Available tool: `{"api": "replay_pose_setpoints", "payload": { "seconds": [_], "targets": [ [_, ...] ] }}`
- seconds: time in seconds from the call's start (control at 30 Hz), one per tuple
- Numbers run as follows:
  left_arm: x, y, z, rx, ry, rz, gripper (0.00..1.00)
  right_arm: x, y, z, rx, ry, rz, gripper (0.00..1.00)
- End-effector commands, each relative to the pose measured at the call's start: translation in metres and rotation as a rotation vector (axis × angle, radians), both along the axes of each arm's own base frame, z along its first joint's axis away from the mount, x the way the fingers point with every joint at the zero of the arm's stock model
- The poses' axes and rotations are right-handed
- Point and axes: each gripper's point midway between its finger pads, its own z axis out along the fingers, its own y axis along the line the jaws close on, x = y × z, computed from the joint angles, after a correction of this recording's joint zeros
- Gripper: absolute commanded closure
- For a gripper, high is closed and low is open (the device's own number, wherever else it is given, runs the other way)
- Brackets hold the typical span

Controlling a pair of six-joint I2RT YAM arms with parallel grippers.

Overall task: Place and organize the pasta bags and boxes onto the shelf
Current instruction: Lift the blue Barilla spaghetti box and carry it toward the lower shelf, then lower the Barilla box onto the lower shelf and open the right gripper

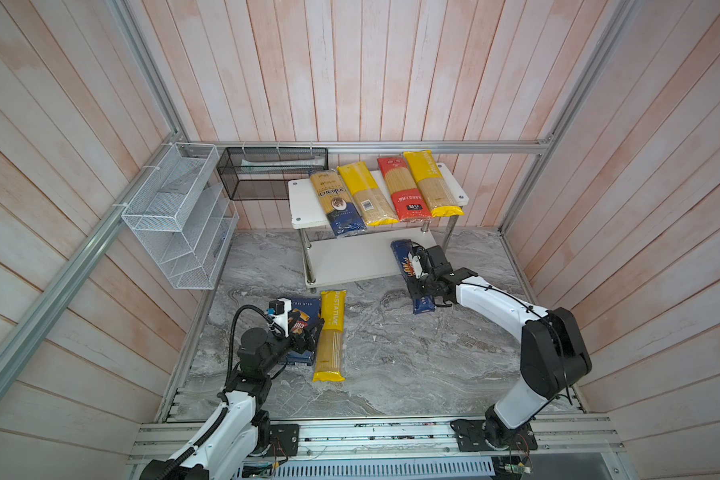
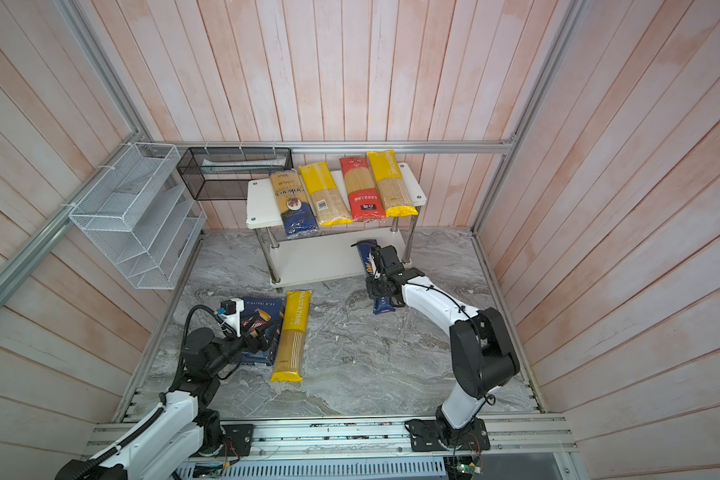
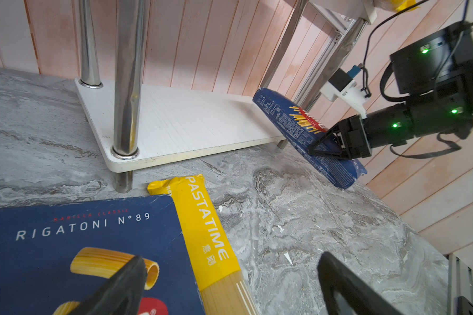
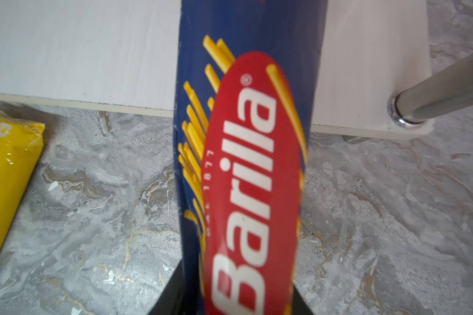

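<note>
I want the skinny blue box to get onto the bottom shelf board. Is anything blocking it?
Nothing visible blocks it. The right gripper holds the skinny blue Barilla box tilted, its far end already over the bare lower board. The only thing near is a chrome post, off to the side.

A white wire rack [image 1: 179,216] hangs beside a black mesh basket [image 1: 273,174].

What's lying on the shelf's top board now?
Four spaghetti bags side by side: clear blue-ended ankara bag, barcoded yellow bag, red bag, second yellow bag. The ankara bag overhangs the front edge. The board beneath them is only partly covered.
</note>
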Motion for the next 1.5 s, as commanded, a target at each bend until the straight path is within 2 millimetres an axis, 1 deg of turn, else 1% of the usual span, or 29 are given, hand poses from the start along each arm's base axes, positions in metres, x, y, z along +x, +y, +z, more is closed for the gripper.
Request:
{"api": "replay_pose_setpoints", "payload": {
  "seconds": [0.0, 0.13, 0.3, 0.53, 0.67, 0.8, 0.93, 1.0, 1.03, 1.1, 1.13, 1.2, 1.3, 1.37, 1.47],
  "targets": [
    [-0.002, 0.0, 0.001, 0.0, -0.018, 0.0, 0.0, 0.043, 0.017, 0.047, 0.088, -0.17, 0.015, 1.0],
    [-0.002, -0.001, 0.002, 0.0, -0.017, -0.006, 0.0, 0.055, 0.019, 0.047, 0.09, -0.174, 0.008, 1.0],
    [-0.002, -0.001, 0.002, 0.001, -0.019, -0.008, 0.0, 0.073, 0.013, 0.05, 0.071, -0.192, -0.021, 1.0],
    [-0.002, -0.001, 0.001, 0.001, -0.014, -0.006, 0.0, 0.103, 0.005, 0.046, 0.052, -0.194, -0.041, 1.0],
    [-0.002, -0.001, 0.001, 0.001, -0.016, -0.008, 0.0, 0.118, 0.002, 0.04, 0.044, -0.185, -0.043, 1.0],
    [-0.001, -0.001, 0.0, 0.003, -0.01, -0.006, 0.0, 0.127, -0.002, 0.035, -0.003, -0.185, -0.044, 0.99],
    [-0.003, -0.004, 0.001, 0.003, -0.019, -0.031, 0.0, 0.134, -0.012, 0.029, -0.017, -0.175, -0.073, 0.98],
    [-0.003, -0.004, 0.001, 0.003, -0.017, -0.027, 0.0, 0.135, -0.016, 0.027, -0.004, -0.171, -0.087, 0.93],
    [-0.002, -0.003, 0.0, 0.002, -0.013, -0.022, 0.0, 0.136, -0.019, 0.025, 0.0, -0.169, -0.098, 0.88],
    [-0.001, -0.003, 0.0, 0.002, -0.012, -0.018, 0.0, 0.136, -0.021, 0.023, 0.007, -0.164, -0.101, 0.86],
    [-0.001, -0.003, 0.0, 0.002, -0.012, -0.018, 0.0, 0.136, -0.021, 0.023, 0.008, -0.161, -0.102, 0.84],
    [-0.001, -0.003, -0.001, 0.002, -0.01, -0.019, 0.0, 0.135, -0.024, 0.021, 0.002, -0.154, -0.108, 0.7],
    [-0.001, -0.003, -0.001, 0.002, -0.009, -0.02, 0.0, 0.131, -0.027, 0.023, 0.004, -0.15, -0.113, 0.65],
    [-0.001, -0.003, -0.001, 0.002, -0.009, -0.019, 0.0, 0.128, -0.029, 0.024, 0.009, -0.151, -0.117, 0.56],
    [-0.001, -0.004, 0.0, 0.003, -0.011, -0.027, 0.0, 0.123, -0.031, 0.025, 0.019, -0.154, -0.124, 0.48]
  ]
}}
